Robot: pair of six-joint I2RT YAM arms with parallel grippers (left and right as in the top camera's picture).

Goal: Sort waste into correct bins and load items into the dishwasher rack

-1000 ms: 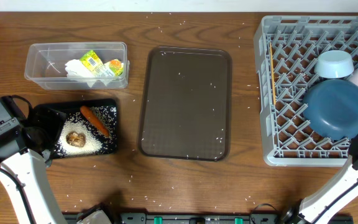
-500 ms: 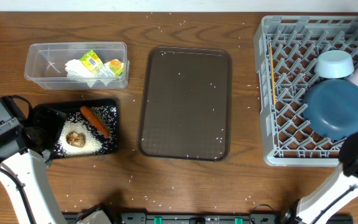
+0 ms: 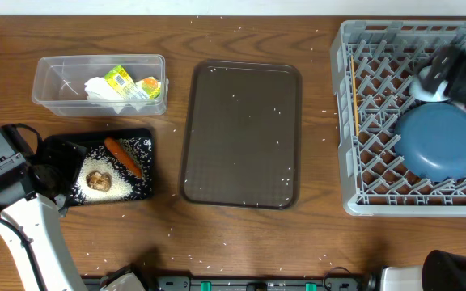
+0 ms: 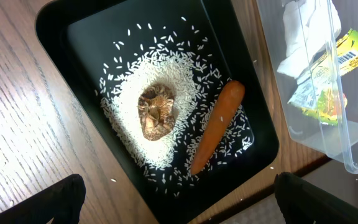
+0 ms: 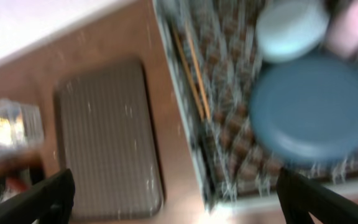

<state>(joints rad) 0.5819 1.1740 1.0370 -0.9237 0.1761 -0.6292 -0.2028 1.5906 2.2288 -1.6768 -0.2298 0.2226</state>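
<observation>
Right wrist: claw [image 5: 176, 202] wide, empty.

I see varnished wood with an open grain on the table [image 3: 168, 202]. The black tray [image 4: 61, 37] is glossy hard plastic. The carrot [image 4: 217, 124] looks smooth, the brown food lump [image 4: 156, 111] wrinkled and rough, and the rice grains [image 4: 132, 93] matt white. The tub [image 3: 99, 58] is clear, shiny plastic. The wrapper [image 4: 328, 74] is glossy printed film and the tissue [image 4: 303, 31] soft crumpled paper. The brown serving tray [image 3: 241, 133] looks matt and finely textured, the rack [image 3: 370, 121] is grey plastic, and the dark-blue dish [image 3: 439, 141] is smooth.
</observation>
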